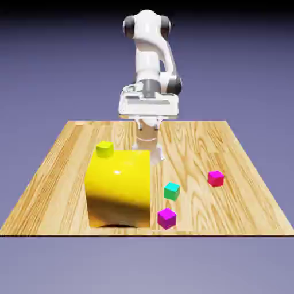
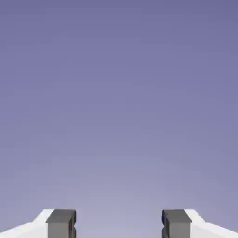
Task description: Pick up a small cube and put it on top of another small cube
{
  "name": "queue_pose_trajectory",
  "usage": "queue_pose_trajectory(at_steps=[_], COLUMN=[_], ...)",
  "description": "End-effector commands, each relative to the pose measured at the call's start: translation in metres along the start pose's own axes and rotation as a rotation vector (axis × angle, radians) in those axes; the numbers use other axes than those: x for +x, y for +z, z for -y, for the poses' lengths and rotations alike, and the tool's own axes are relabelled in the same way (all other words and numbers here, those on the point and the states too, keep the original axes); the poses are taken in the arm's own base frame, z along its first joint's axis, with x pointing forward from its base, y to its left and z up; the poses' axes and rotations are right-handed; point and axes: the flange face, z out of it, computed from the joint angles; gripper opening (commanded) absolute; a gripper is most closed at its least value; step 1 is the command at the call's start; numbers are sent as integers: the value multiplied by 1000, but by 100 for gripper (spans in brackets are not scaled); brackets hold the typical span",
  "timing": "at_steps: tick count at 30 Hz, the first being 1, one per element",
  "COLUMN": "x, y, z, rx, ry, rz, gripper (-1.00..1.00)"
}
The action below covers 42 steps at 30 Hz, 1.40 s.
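Note:
Several small cubes show in the exterior view: a teal cube [image 1: 171, 190], a purple cube [image 1: 166, 218] in front of it, a pink cube [image 1: 215, 178] further to the exterior view's right, and a yellow-green cube [image 1: 104, 149] at the top left corner of a large yellow block [image 1: 119, 188]. I cannot tell whether that cube rests on the block or stands behind it. My gripper [image 1: 148, 143] hangs behind the block, far from the small cubes. In the hand view my gripper [image 2: 118, 225] is open, its fingertips [image 2: 61, 223] wide apart, with only the backdrop between them.
The large yellow block stands in the left middle of the wooden table [image 1: 241, 212]. The purple cube lies close to the table's front edge.

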Motion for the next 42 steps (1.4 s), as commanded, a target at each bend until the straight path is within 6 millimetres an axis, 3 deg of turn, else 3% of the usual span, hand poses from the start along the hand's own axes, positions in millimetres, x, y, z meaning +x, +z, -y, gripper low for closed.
queue_pose_trajectory(at_steps=[1,6,11,16,21,23,28,29,30,35,38,42], x=[-16,-113,-226,-343,-455,-460,-480,-480,-480,-456,-367,-259], y=[12,57,81,85,73,72,125,125,125,74,104,124], z=[13,68,100,105,83,82,42,42,42,81,68,25], rx=[-14,-80,-141,-202,-268,-272,-271,-271,-271,-279,-411,-537], ry=[-77,-478,-901,-1340,-1790,-1813,-1813,-1813,-1813,-1799,-1494,-1073], rz=[53,296,501,662,774,779,779,779,779,780,815,860], gripper=[0,0,0,0,0,0,0,-100,-100,-100,-100,-100])
